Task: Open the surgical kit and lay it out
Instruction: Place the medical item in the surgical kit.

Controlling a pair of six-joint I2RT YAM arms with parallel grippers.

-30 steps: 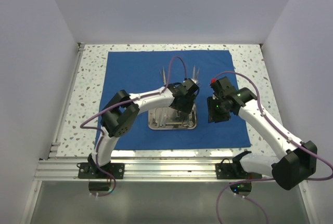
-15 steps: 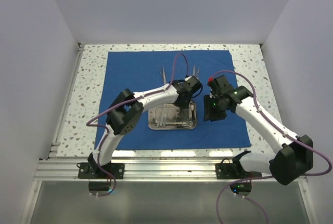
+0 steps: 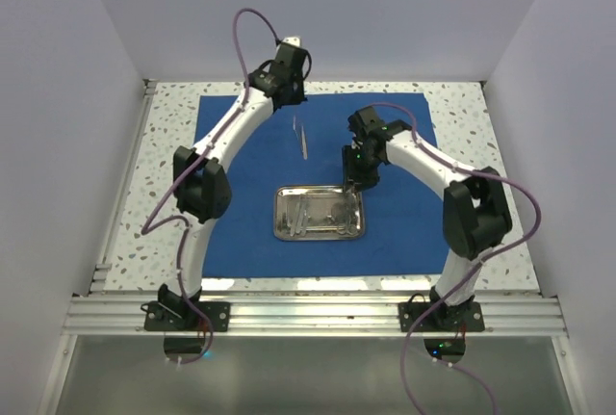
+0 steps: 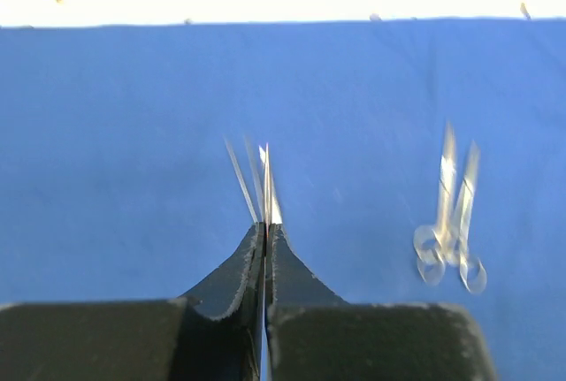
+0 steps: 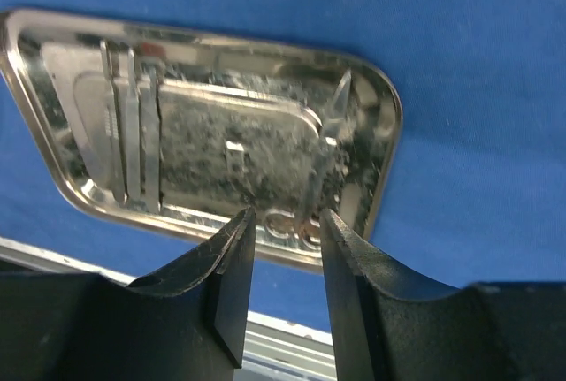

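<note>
The tweezers [image 4: 265, 178] lie on the cloth below my left pincer [image 4: 266, 226], which is shut. Their long axis points at the far edge of the blue cloth [image 4: 115, 133], and the forceps [image 4: 449, 222] lie parallel on it to their right. My right pincer [image 5: 283, 222] hangs released by the far right corner of the steel tray [image 5: 386, 133], mid-cloth.

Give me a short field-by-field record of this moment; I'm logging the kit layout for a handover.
cloth: spread out flat
tray: on the cloth, near its middle
slim tools: lying inside the tray
tweezers: on the cloth, beyond the tray
forceps: on the cloth, right of the tweezers
left gripper: fingers together, tweezers just past the tips; a grip on anything cannot be told
right gripper: fingers apart, empty, over the tray's edge
</note>
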